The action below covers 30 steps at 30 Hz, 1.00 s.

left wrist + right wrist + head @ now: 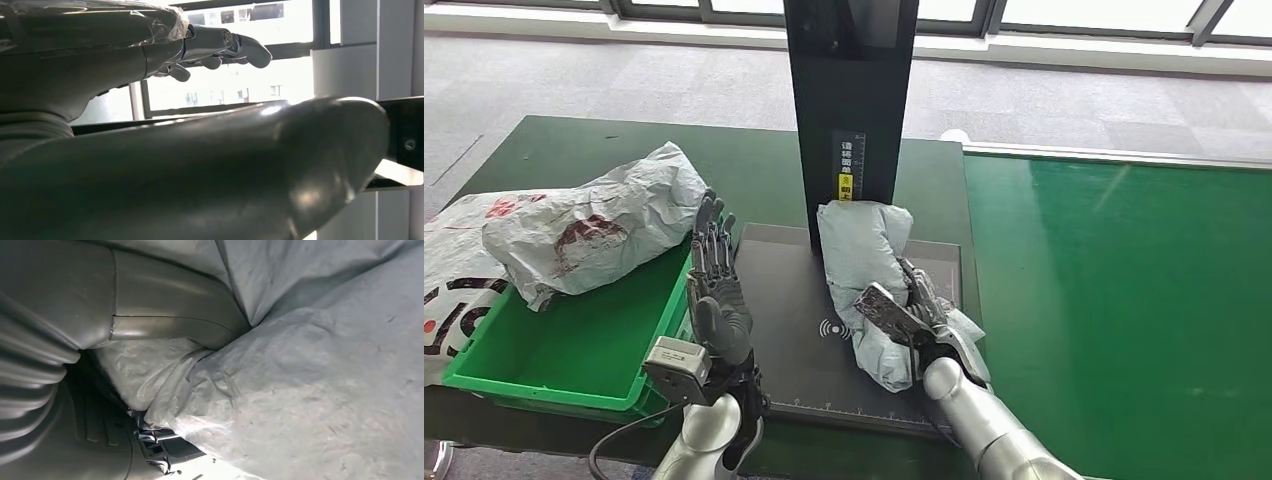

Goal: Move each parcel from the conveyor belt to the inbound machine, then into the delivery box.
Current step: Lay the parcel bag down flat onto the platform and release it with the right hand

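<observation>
A grey plastic parcel lies on the black scanning plate of the inbound machine, its far end against the black column. My right hand grips the parcel's near end. In the right wrist view the thumb presses into the crumpled grey parcel. My left hand stands open and upright at the plate's left edge, beside the green delivery box, holding nothing. In the left wrist view its fingers are stretched out. A second crumpled grey parcel rests on the box's far rim.
The green conveyor belt runs along the right side of the machine. A white printed bag lies left of the green box. Grey carpet and a window wall sit beyond the dark green table.
</observation>
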Each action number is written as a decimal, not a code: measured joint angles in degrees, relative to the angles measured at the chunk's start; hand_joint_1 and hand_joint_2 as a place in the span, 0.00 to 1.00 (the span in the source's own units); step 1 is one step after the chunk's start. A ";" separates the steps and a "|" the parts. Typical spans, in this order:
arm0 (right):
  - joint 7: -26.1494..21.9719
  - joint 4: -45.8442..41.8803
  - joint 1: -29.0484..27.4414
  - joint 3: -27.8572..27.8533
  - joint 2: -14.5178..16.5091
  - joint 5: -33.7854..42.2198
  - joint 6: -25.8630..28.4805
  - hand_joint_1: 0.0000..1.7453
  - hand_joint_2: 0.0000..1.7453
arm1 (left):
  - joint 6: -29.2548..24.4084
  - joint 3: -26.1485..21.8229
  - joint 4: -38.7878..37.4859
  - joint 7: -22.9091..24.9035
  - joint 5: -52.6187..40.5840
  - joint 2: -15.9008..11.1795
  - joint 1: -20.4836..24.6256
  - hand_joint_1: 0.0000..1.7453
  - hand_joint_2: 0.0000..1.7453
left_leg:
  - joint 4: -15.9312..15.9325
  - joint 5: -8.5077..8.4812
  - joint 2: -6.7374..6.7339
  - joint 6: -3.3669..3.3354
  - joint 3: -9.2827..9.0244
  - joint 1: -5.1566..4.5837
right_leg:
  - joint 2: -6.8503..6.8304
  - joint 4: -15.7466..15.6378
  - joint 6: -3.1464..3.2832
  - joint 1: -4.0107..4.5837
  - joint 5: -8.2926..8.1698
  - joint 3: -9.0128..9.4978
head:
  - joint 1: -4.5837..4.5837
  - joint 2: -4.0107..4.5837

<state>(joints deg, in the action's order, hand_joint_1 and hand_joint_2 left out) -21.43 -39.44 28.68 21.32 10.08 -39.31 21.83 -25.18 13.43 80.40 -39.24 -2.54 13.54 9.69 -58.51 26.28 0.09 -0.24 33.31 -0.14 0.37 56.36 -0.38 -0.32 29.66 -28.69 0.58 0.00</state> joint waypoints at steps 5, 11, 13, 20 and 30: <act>0.25 5.75 3.49 0.13 2.96 0.22 -0.25 1.00 1.00 | -0.03 0.05 -0.55 0.03 0.00 0.14 0.35 0.00 0.00 | 0.00 -0.04 0.00 0.07 0.00 0.03 | 0.00 0.06 0.02 0.02 -0.01 -0.03 | -0.01 0.00; 1.13 9.85 6.29 0.43 5.75 -0.01 -1.60 1.00 1.00 | -0.43 0.05 -0.69 0.03 0.00 0.17 0.38 0.00 0.00 | 0.01 -0.06 -0.04 0.10 0.02 0.03 | 0.07 0.11 0.08 0.02 -0.05 -0.09 | -0.01 0.00; 1.88 10.74 7.39 0.86 7.13 0.25 -2.67 1.00 1.00 | -0.54 0.05 -0.68 0.04 -0.04 0.26 0.37 0.00 0.00 | 0.01 -0.09 -0.05 0.13 0.05 0.03 | 0.08 0.14 0.09 0.02 -0.05 -0.13 | 0.01 0.00; 7.59 9.66 10.63 12.91 10.26 13.47 -7.44 1.00 1.00 | -1.25 0.05 0.03 0.75 -1.18 0.50 0.17 0.00 0.00 | 0.01 -0.13 0.06 0.19 0.21 0.04 | 0.03 0.24 0.12 0.02 -0.03 -0.30 | 0.01 0.00; 7.72 9.35 11.73 23.20 10.82 17.34 -6.54 1.00 1.00 | -1.40 0.05 1.12 0.99 -1.49 0.50 -0.41 0.00 0.00 | 0.01 -0.13 0.20 0.19 0.30 0.02 | -0.09 0.23 0.18 0.01 0.01 -0.32 | 0.01 0.00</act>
<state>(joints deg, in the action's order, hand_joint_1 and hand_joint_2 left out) -13.71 -30.10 40.42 44.52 20.90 -21.97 15.29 -26.58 13.49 81.52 -38.25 -4.02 14.03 9.29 -58.51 26.15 0.29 -0.04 33.61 -0.11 0.28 56.59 -0.20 -0.31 29.67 -29.01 0.59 0.00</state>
